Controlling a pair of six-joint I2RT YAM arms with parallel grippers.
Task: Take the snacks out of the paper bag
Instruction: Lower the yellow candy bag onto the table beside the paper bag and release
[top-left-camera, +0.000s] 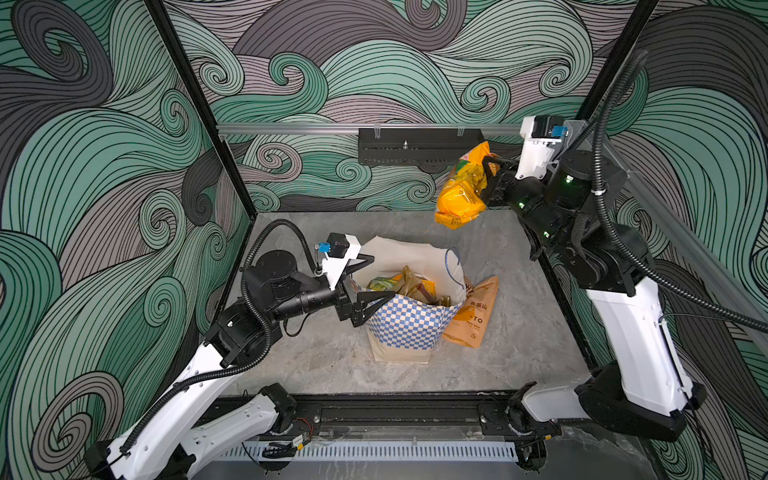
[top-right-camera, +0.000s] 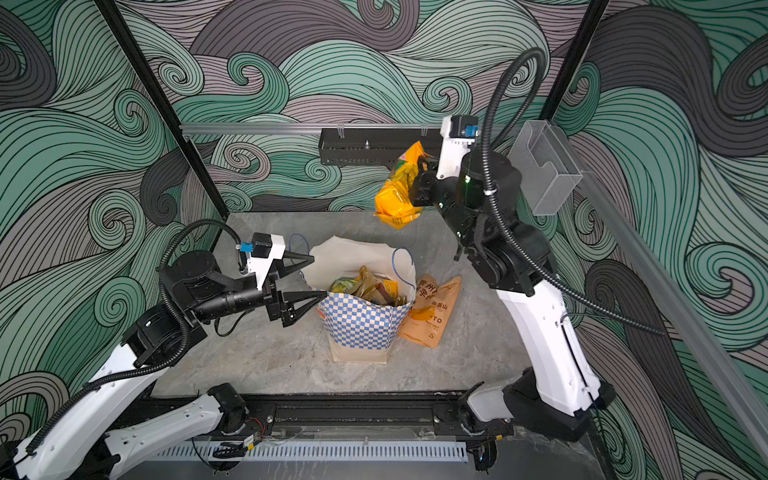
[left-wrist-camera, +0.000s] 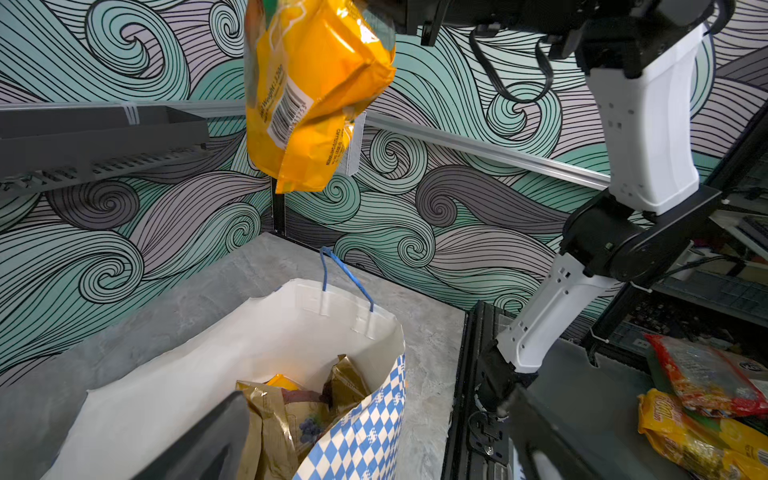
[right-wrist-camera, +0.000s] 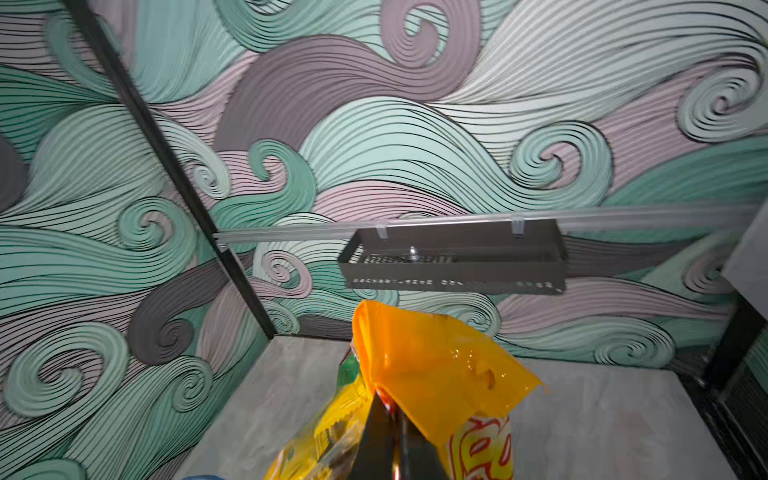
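Snacks: one yellow-orange packet (top-left-camera: 461, 187) (top-right-camera: 395, 195) is pinched between the jaws of the right gripper (top-left-camera: 493, 167) (top-right-camera: 420, 167), which are pressed together on its upper end. In the right wrist view the crumpled top of this packet (right-wrist-camera: 436, 365) stands up past the gripper (right-wrist-camera: 387, 401). The rest hangs below the jaws, clear of the grey table (top-left-camera: 324, 353). The left wrist view shows its barcoded face (left-wrist-camera: 316, 95) hanging in the air, well apart from the bag below.

Paper bag (top-left-camera: 409, 328) (top-right-camera: 361, 324) stands upright on the table, mouth open, directly ahead of the left gripper (top-left-camera: 382, 277) (top-right-camera: 319, 277). That gripper's jaws are spread wide and hold nothing. The tip nearer the robot's base sits at the checkered rim, and the other lies by the cream far wall. Contact with the paper cannot be confirmed. A blue cord handle (left-wrist-camera: 345, 274) rises from the bag rim beyond the jaws.

Inside the bag (left-wrist-camera: 208, 353), beyond the left fingertips, lie a golden-brown packet (top-left-camera: 409, 282) (left-wrist-camera: 266, 415) and a green-yellow packet (top-left-camera: 382, 284) (top-right-camera: 345, 284).

An orange pouch (top-left-camera: 473, 316) (top-right-camera: 432, 316) lies flat on the table against the side of the bag farthest from the left jaws, well below the right jaws.
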